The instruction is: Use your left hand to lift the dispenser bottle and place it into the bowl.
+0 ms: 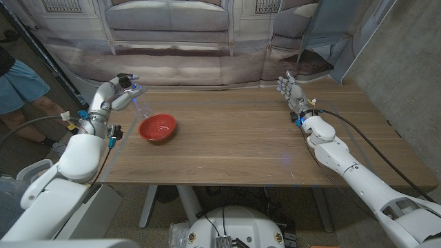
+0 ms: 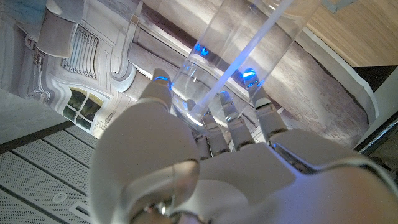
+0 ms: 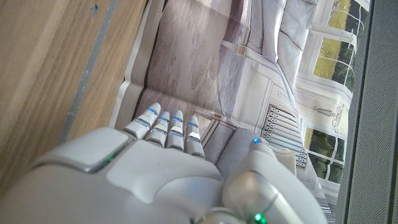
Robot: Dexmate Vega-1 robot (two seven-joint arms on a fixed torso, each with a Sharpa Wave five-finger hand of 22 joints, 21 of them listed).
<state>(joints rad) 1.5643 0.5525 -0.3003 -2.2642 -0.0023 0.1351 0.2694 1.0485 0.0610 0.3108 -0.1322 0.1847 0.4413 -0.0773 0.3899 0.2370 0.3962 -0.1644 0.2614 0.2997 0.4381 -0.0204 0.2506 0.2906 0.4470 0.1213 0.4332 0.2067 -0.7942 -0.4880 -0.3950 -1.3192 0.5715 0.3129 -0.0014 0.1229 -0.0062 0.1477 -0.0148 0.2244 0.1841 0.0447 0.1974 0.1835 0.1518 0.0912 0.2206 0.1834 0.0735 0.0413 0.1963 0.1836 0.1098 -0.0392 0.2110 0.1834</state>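
left hand point(image 1: 122, 88) grips clear dispenser bottle point(image 1: 141, 103) | red bowl point(image 1: 158, 127) on wooden table point(image 1: 262, 138) | printed sofa backdrop point(image 1: 172, 27) behind

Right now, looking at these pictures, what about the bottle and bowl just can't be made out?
- Dispenser bottle: clear and small in the head view, its outline blends into the table; the left hand covers part of it.
- Bottle top: cut off by the picture edge in the left wrist view, beyond the tube.
- Bowl: its glossy inside reflects light, so any contents can't be told.
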